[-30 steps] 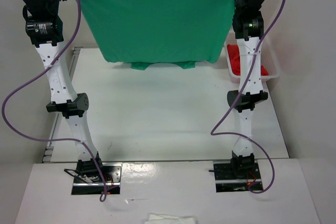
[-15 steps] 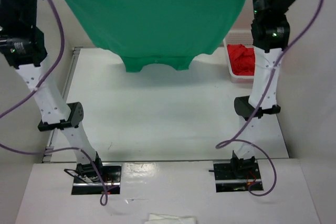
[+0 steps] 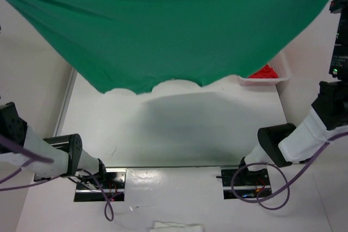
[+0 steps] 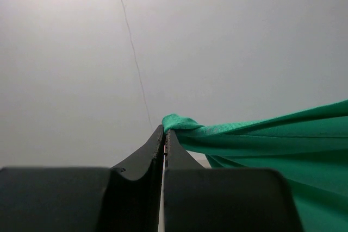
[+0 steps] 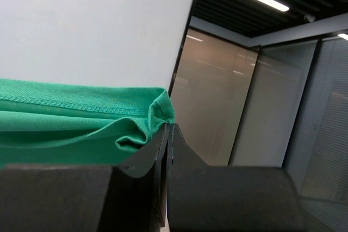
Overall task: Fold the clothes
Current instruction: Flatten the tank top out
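Note:
The clothes, a plain emerald-green T-shirt (image 3: pixel 163 25), hang stretched wide across the upper half of the top view, high above the table and close to the camera. Its lower edge with a curved dip sags at the middle. Both grippers are outside the top view. In the left wrist view my left gripper (image 4: pixel 165 132) is shut on a bunched corner of the T-shirt (image 4: pixel 261 139), which runs off to the right. In the right wrist view my right gripper (image 5: pixel 169 127) is shut on a hemmed corner of the T-shirt (image 5: pixel 70 123), which spreads to the left.
A white bin (image 3: pixel 272 79) holding a red garment (image 3: pixel 263 71) stands at the table's back right, mostly hidden by the shirt. The shirt's shadow lies on the white table (image 3: pixel 179 129). A white cloth scrap (image 3: pixel 176 225) lies at the near edge between the arm bases.
Both arms have risen and swung outward, lifting the T-shirt up toward the camera and spreading it wider. Both grippers have left the top view.

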You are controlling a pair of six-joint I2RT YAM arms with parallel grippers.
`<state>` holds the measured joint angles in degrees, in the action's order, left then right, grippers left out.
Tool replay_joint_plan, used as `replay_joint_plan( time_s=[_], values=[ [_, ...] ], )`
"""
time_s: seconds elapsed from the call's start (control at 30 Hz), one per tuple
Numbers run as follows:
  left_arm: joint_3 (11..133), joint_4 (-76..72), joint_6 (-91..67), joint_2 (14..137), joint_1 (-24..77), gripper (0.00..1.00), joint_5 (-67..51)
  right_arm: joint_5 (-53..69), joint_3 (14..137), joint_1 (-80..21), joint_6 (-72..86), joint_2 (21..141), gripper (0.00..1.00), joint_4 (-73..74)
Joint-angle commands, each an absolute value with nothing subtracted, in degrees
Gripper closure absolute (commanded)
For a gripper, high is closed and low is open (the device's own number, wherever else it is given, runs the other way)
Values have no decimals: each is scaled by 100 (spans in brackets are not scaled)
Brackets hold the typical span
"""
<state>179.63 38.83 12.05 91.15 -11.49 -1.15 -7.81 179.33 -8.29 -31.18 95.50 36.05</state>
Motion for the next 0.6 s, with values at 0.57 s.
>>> replay_joint_plan(
  time_s=[0.57],
  values=[
    [17982,4306,1213,7796,-1020,96,272,-54,13843,-791,-3076,6259,100,2733]
  ],
)
